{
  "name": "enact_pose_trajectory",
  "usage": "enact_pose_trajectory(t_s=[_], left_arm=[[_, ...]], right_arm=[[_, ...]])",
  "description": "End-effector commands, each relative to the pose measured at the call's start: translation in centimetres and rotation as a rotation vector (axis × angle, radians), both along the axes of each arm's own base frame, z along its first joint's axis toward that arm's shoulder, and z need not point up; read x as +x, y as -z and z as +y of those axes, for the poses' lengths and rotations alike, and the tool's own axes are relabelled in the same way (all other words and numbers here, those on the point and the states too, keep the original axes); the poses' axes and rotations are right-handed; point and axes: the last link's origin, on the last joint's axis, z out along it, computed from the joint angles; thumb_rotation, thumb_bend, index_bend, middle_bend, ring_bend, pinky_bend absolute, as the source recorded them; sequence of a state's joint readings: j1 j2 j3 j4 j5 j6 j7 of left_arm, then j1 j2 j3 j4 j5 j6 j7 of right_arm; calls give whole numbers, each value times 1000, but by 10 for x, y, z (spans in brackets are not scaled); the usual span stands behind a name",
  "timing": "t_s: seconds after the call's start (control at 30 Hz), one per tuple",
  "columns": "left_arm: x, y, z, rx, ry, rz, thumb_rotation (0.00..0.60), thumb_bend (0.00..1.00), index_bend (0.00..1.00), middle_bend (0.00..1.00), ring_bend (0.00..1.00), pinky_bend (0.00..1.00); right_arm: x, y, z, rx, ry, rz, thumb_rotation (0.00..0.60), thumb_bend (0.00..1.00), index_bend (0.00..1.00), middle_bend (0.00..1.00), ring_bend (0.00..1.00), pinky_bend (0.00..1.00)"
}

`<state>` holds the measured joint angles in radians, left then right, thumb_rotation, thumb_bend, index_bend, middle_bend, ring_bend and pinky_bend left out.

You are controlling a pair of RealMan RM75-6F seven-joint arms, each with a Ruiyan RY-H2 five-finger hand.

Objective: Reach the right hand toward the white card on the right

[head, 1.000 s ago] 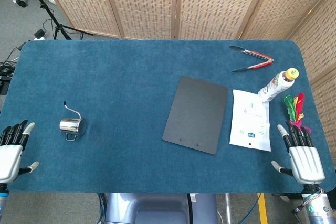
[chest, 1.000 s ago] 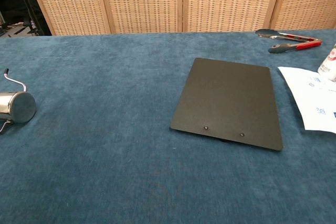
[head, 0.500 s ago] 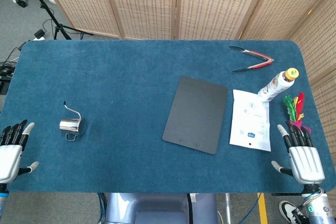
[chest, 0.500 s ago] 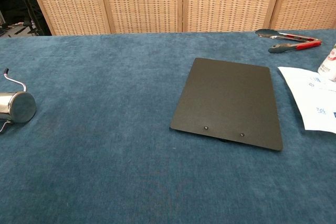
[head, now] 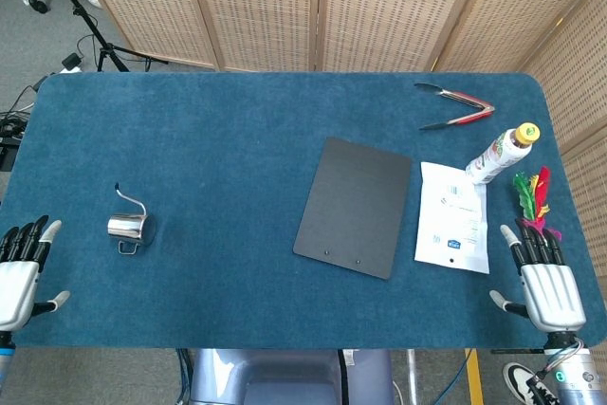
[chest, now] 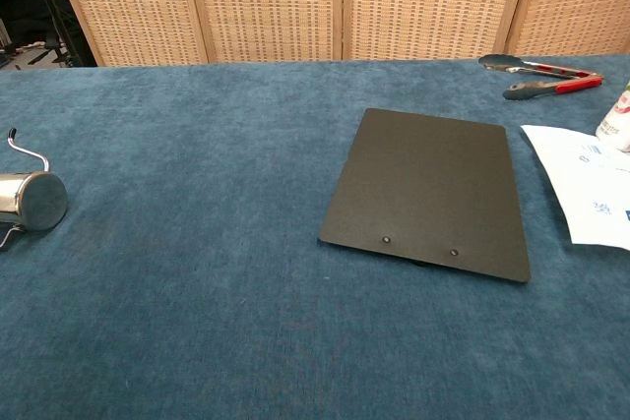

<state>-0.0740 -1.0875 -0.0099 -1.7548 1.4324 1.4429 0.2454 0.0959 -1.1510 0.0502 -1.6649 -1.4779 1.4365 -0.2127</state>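
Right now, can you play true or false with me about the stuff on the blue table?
1. The right hand touches the white card. False: it rests apart, at the table's near edge.
2. The bottle lies partly on the card. True.
3. The tongs sit on the black clipboard. False: they lie farther back, on the cloth.
4. The metal cup is near the left hand. True.

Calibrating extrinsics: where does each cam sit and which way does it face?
Head view: high, looking steeply down on the whole table; left hand and right hand show at the near edge, fingers apart.
Chest view: low at the near edge, looking slantwise down across the table toward the screens; no hand shows.
Both share the clipboard, card, tongs, bottle, steel cup.
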Motion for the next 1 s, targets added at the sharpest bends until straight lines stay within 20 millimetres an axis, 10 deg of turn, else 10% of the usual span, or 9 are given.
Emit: enact_pose_trajectory(t_s=[0.03, 0.7, 1.0], left_arm=[[0, 0, 0, -1, 1, 2, 600, 98, 0, 0, 0, 0], [1, 1, 0, 1, -1, -1, 600, 98, 0, 0, 0, 0], [0, -1, 2, 9, -4, -9, 600, 98, 0, 0, 0, 0]], right_arm=[[0, 0, 0, 3, 1, 2, 600, 182, 0, 0, 0, 0], [3, 0, -4, -43, -27, 55, 600, 260, 0, 16, 30, 14], [7, -3, -24, -132, -55, 100, 600, 326, 0, 552, 666, 609]])
